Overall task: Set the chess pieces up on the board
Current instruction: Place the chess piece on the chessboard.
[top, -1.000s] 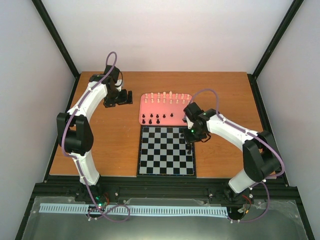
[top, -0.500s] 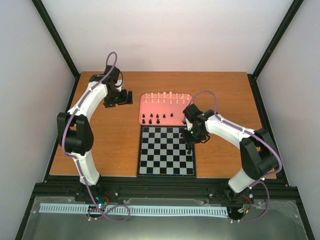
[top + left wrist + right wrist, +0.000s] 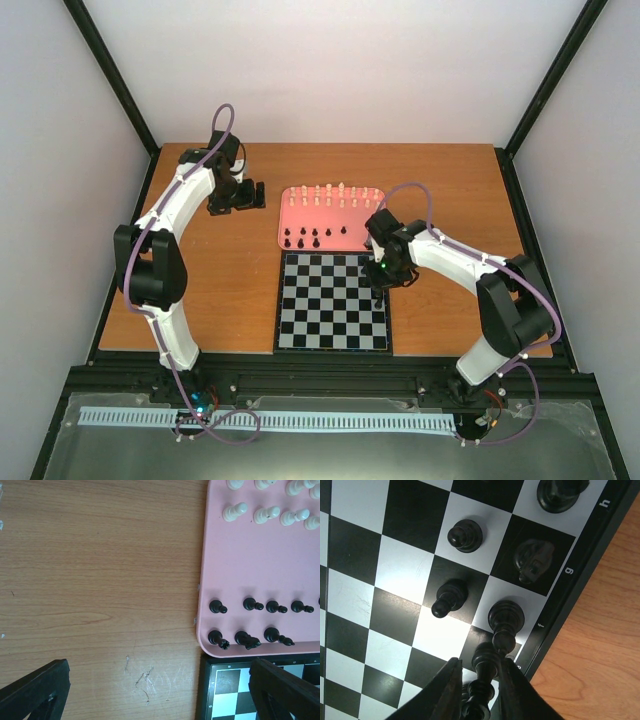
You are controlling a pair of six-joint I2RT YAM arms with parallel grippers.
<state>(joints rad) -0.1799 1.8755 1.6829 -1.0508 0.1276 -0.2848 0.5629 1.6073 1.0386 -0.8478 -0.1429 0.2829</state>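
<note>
The board (image 3: pixel 318 318) lies at the front middle of the table, with a few black pieces on its far right squares. In the right wrist view my right gripper (image 3: pixel 479 680) is opening around a tall black piece (image 3: pixel 485 662) whose base is on a dark square by the board's edge, next to another black piece (image 3: pixel 506 617). More black pieces (image 3: pixel 465 534) stand nearby. My left gripper (image 3: pixel 240 195) is open and empty over bare table left of the pink tray (image 3: pixel 330 222). The tray holds cream-white pieces (image 3: pixel 325 194) and black pieces (image 3: pixel 312 238).
The left wrist view shows the tray's corner (image 3: pixel 210 630), black pieces (image 3: pixel 247 640), white pieces (image 3: pixel 265 514) and the board's corner (image 3: pixel 220 680). Black frame posts and white walls ring the wooden table (image 3: pixel 220 290).
My right arm has shifted slightly left over the board's far right corner. The left arm has not moved.
</note>
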